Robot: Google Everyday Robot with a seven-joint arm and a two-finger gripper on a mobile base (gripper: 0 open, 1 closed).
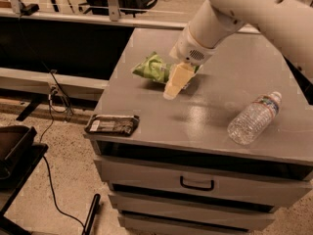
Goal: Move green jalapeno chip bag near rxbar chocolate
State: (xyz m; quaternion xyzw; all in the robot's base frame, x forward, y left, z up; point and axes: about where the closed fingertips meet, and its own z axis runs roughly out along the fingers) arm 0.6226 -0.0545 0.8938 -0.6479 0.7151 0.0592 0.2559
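Observation:
The green jalapeno chip bag [152,68] lies crumpled on the grey cabinet top [210,116], toward its back left. The rxbar chocolate [112,125] lies flat at the front left corner, dark wrapper with a pale patch at its left end. My gripper [173,85] hangs from the white arm just right of the bag, its pale fingers [177,79] pointing down and covering the bag's right end. It holds nothing that I can see.
A clear plastic water bottle [254,118] lies on its side at the front right of the top. Drawers with a dark handle [196,183] are below. A cable [54,106] runs over the floor at left, by a dark stand [14,146].

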